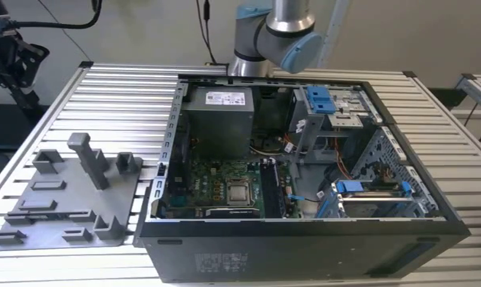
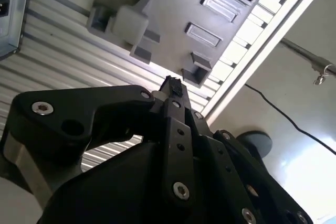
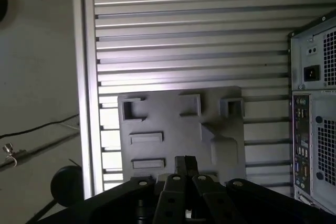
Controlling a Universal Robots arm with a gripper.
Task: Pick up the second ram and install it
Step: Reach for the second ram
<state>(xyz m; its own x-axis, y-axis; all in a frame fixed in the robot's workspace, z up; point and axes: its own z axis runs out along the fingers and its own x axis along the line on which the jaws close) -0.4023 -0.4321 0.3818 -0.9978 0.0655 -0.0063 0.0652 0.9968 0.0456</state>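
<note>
In the exterior view, the holder plate (image 1: 73, 191) lies on the table (image 1: 120, 89); where the second ram sits cannot be told. In both wrist views the gripper (image 2: 173, 85) (image 3: 185, 164) hangs near that plate's edge, jaws together; descending thus could strike a post.

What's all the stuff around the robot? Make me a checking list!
Surface: slatted metal table.
Job's things: grey holder plate on the table; black motherboard slots in the open computer case.
Clutter: nothing seen.
Grippers: end effector near the holder plate's edge, in both wrist views.
Cables: black cable at the exterior view's left.
Surroundings: robot arm beyond the case.
</note>
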